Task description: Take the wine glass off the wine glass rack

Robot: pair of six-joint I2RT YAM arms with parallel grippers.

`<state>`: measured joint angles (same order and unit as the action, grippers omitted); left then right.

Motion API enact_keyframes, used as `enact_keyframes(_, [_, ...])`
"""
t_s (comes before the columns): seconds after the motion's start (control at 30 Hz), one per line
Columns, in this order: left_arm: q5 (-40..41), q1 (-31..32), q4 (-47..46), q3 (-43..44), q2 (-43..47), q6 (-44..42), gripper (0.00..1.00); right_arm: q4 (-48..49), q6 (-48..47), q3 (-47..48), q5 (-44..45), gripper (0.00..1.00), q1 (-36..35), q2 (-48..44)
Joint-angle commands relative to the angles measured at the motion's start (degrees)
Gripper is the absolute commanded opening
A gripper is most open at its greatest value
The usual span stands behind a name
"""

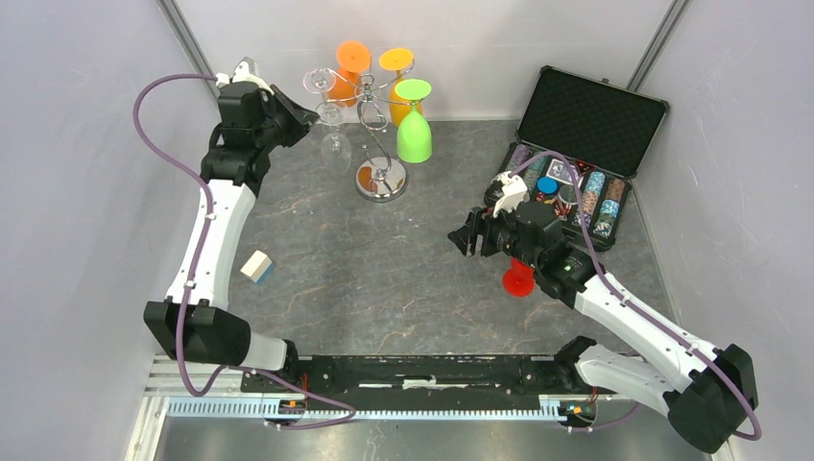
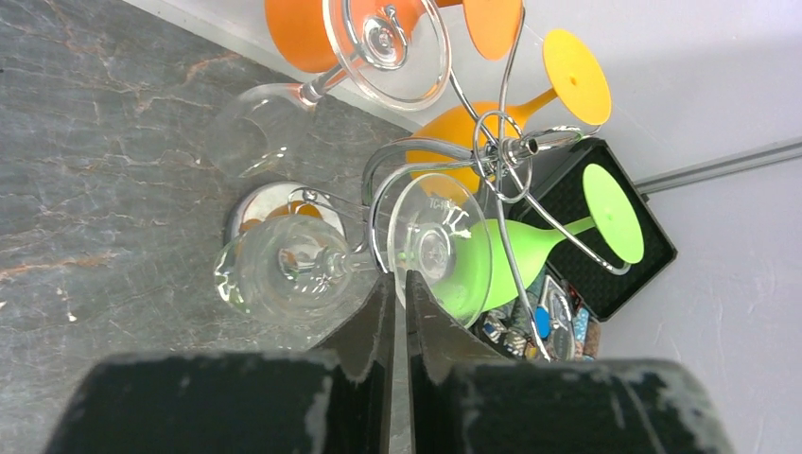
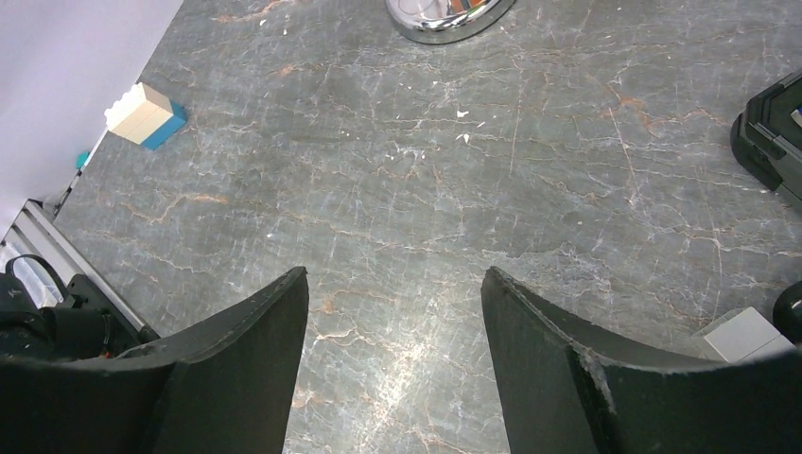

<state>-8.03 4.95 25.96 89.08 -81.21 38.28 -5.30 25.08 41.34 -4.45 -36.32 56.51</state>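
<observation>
Left arm (image 1: pixel 209 230) reaches far up the left side, wrist bent rightward; the left pincer (image 2: pixel 399 280) sits high, fingers (image 2: pixel 364 326) pressed together. Right arm (image 1: pixel 629 312) is folded low on the right, right pincer (image 3: pixel 394 274) spread wide, aimed left and downward.

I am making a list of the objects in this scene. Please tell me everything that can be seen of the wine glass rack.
The wine glass rack is a shiny silver metal stand that looks chromed. It has a round, mirror-like base, a wavy stem and curled wire arms spreading from a hub. It stands upright at the far side of the grey table, left of the black case. Hanging bowl-down from its arms are clear glasses, orange glasses and a green glass.
</observation>
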Motion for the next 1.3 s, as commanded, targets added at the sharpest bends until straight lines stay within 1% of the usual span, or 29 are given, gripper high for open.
enact_keyframes(0.0, [-1.66, -0.29, -5.02, -1.07, 2.44, 5.10, 0.10, 1.95, 0.54, -0.03, 1.49, 0.72, 0.15, -0.42])
enact_keyframes(0.13, [-3.74, -0.29, -8.48, -2.47, 2.13, 9.11, 0.11, 1.96, 0.78, -0.12, 1.41, 0.72, 0.11, 0.10])
enact_keyframes(0.3, [-5.50, -0.27, -12.39, -4.05, 0.87, 13.55, 0.22, 1.95, 0.80, -0.38, 1.73, 0.72, 0.11, -0.16])
enact_keyframes(0.37, [-5.99, -0.25, -13.43, -4.68, 0.38, 15.30, 0.24, 1.91, 0.76, -0.60, 1.90, 0.72, 0.13, -0.24])
enact_keyframes(0.6, [-7.82, -0.29, -22.07, -9.71, 0.32, 24.35, 0.25, 1.94, 0.75, -1.17, 1.94, 0.71, 0.11, -0.22])
enact_keyframes(0.8, [-8.24, -0.29, -24.42, -11.65, -0.18, 27.59, 0.24, 1.96, 0.74, -1.48, 1.69, 0.71, 0.11, -0.32])
enact_keyframes(0.87, [-8.16, -0.24, -24.45, -11.72, -0.37, 27.64, 0.23, 2.00, 0.78, -1.66, 1.75, 0.71, 0.10, -0.36])
enact_keyframes(0.97, [-8.16, -0.29, -24.44, -11.65, -0.40, 27.38, 0.11, 1.93, 0.91, -1.78, 1.80, 0.70, 0.10, -0.49])
enact_keyframes(1.0, [-8.14, -0.22, -24.44, -11.56, -0.32, 27.03, 0.05, 2.00, 0.93, -1.79, 1.75, 0.71, 0.10, -0.46])
enact_keyframes(1.03, [-8.01, -0.22, -24.30, -11.47, -0.06, 26.73, 0.02, 1.96, 1.00, -1.79, 1.73, 0.70, 0.10, -0.59])
enact_keyframes(1.27, [-7.79, -0.29, -23.79, -11.64, 3.37, 24.85, 0.02, 1.94, 1.21, -1.79, 1.90, 0.70, 0.13, -0.98])
